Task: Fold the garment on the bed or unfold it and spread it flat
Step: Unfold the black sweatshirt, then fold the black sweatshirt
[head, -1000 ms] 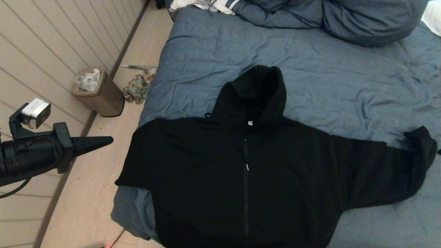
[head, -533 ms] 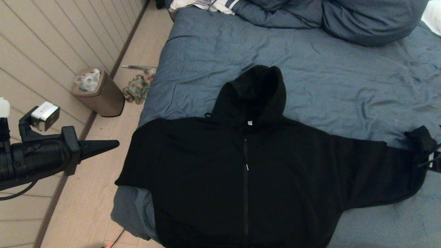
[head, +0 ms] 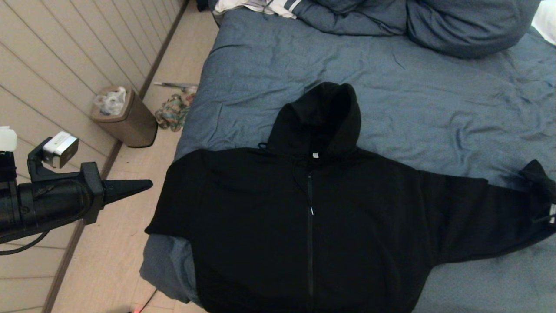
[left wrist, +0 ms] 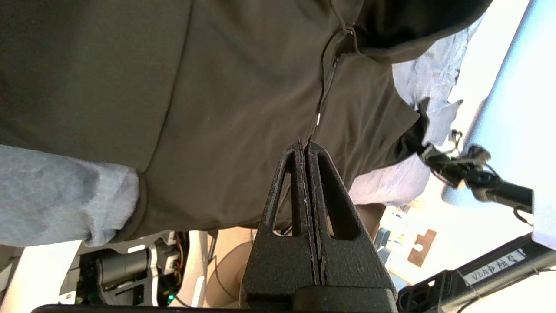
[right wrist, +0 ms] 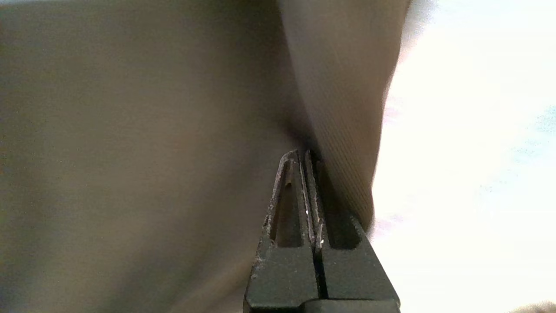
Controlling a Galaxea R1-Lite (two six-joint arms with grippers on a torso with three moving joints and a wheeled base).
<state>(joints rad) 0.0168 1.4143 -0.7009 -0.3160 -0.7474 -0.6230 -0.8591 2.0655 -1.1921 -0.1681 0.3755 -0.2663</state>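
Garment [head: 304, 226]: black zip hoodie, face up, zipped, hood far, right sleeve out, on bed [head: 412, 100] near left corner. Left end effector [head: 145, 186] closed, empty, over floor [head: 117, 261]. Right end effector [right wrist: 304, 156] closed at the right cuff; grip unclear. Bin [head: 124, 115] by wall.

Matte black left arm [head: 39, 206], thick round housing, black cable looped underneath, small white-and-grey box on a bracket on top. Left gripper [head: 145, 185] and right gripper [right wrist: 302, 158]: black, grainy, tapered, with cut-out windows.
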